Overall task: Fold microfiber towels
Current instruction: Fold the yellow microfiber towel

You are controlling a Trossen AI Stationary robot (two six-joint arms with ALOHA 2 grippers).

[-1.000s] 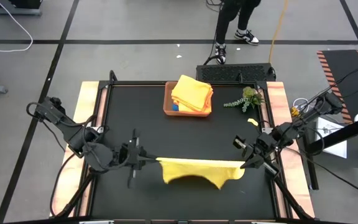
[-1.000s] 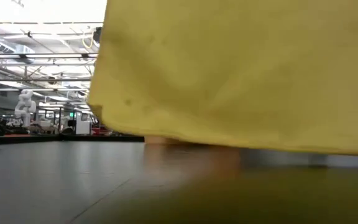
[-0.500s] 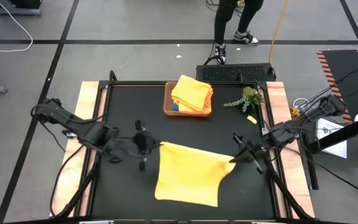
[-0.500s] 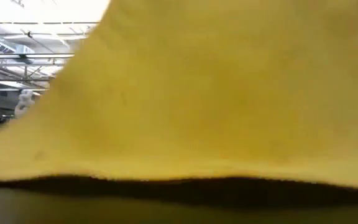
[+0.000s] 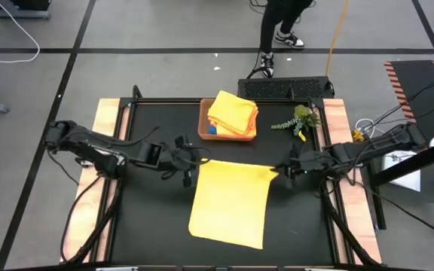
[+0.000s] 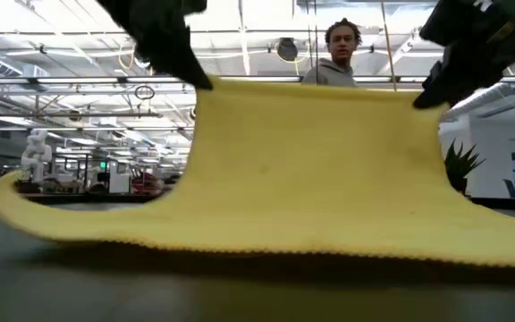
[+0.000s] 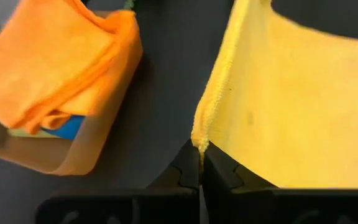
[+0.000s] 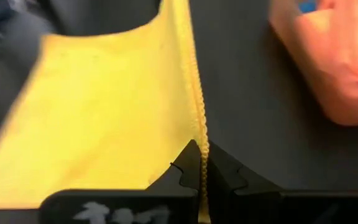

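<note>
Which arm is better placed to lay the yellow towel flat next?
Neither alone, probably. The left gripper and right gripper each pinch one far corner of the yellow microfiber towel, level with each other. Both should lower together.

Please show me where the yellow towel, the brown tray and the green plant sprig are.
yellow towel [image 5: 228, 203]: high view, middle of cloth.
brown tray [image 5: 203, 129]: high view, left wall.
green plant sprig [image 5: 298, 120]: high view, leaves.

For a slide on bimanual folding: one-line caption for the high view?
Left gripper and right gripper each pinch a far corner of the square yellow microfiber towel spread over the black table.
</note>
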